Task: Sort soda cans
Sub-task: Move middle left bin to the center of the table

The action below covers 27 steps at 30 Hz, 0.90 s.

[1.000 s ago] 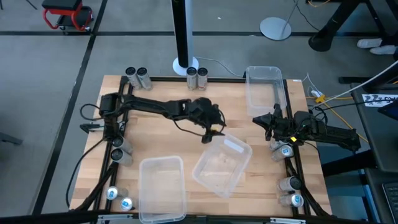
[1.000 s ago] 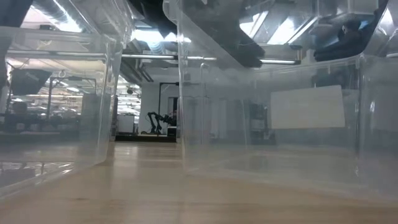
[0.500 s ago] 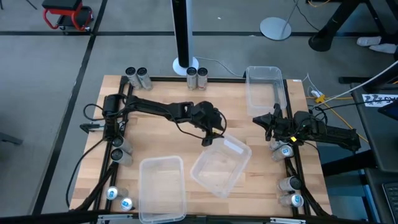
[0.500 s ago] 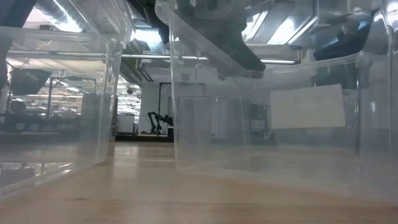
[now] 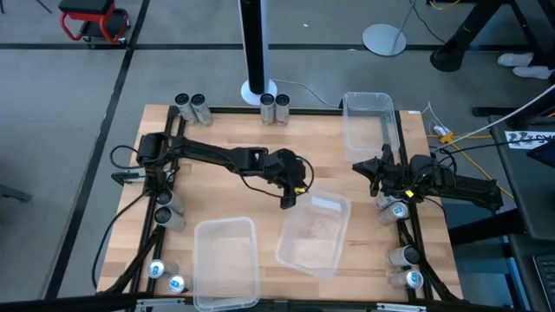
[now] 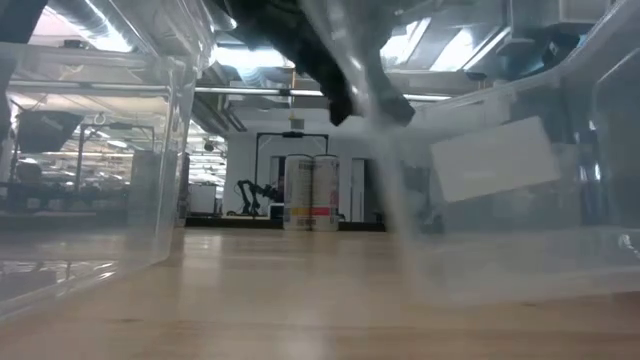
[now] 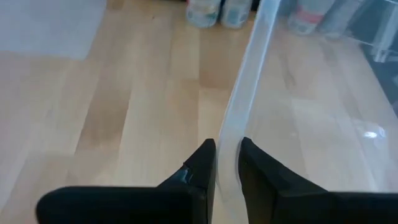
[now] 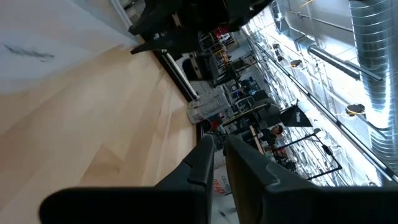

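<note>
Soda cans stand in pairs round the table's rim: far left (image 5: 190, 107), far middle (image 5: 275, 107), left (image 5: 165, 212), near left (image 5: 165, 276), right (image 5: 395, 208) and near right (image 5: 406, 264). The far middle pair also shows in the low view (image 6: 310, 192). A clear plastic bin (image 5: 314, 236) lies in the middle of the table. My left gripper (image 5: 288, 202) is shut on its wall at the far left corner. My right gripper (image 5: 362, 167) is shut on nothing at the right side. My left gripper pinches the clear bin's thin side wall (image 7: 231, 134) at its upper rim, one finger (image 7: 202, 165) outside and the other finger (image 7: 258, 165) inside. The fingers slant down from the table's left. In the low view the bin sits tilted.
A second clear bin (image 5: 227, 260) lies near the table's front left. A third (image 5: 371, 126) lies at the far right. A black pole on a white base (image 5: 256, 87) stands behind the far edge. Bare wood lies between the bins and the far cans.
My left gripper has shut on the bin's wall and gone a little toward the near edge. The bin has turned about, from lying slantwise to nearly square with the table. In the low view its wall has swung right and uncovered the far cans.
</note>
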{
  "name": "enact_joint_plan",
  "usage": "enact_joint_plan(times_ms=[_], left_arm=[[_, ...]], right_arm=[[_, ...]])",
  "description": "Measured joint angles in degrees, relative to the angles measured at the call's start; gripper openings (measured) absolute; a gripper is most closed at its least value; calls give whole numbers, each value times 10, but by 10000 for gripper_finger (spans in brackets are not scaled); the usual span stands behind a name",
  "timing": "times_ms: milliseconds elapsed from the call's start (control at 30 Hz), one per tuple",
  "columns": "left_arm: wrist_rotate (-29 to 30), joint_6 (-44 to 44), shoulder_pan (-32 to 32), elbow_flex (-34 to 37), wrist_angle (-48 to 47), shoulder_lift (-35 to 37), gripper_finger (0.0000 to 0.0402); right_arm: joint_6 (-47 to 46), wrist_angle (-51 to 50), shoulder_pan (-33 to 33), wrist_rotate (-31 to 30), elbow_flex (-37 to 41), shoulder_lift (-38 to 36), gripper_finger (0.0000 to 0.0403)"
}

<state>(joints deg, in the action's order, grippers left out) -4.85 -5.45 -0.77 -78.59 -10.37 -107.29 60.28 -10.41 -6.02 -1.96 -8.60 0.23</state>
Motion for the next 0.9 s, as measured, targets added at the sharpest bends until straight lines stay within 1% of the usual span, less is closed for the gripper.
enact_joint_plan(times_ms=[100, 200, 333, 500, 667, 800, 900], left_arm=[[31, -7, 14, 1, -43, 18, 47], [34, -5, 27, 2, -69, 37, 42], [34, -1, 40, 2, -71, 54, 48], [33, 0, 45, 2, -78, 56, 63], [32, -1, 42, 2, -77, 56, 64], [32, -1, 41, 2, -76, 55, 68], [41, -1, 41, 2, -75, 55, 86]], right_arm=[[0, 0, 0, 0, 0, 0, 44], [0, 0, 0, 0, 0, 0, 44], [0, 4, 0, 0, 0, 0, 44], [-2, 15, 0, 0, 0, 0, 44], [-2, 30, 0, 1, 0, 0, 44], [0, 33, 0, 24, 0, 0, 44], [0, 33, 0, 39, 0, 0, 44]])
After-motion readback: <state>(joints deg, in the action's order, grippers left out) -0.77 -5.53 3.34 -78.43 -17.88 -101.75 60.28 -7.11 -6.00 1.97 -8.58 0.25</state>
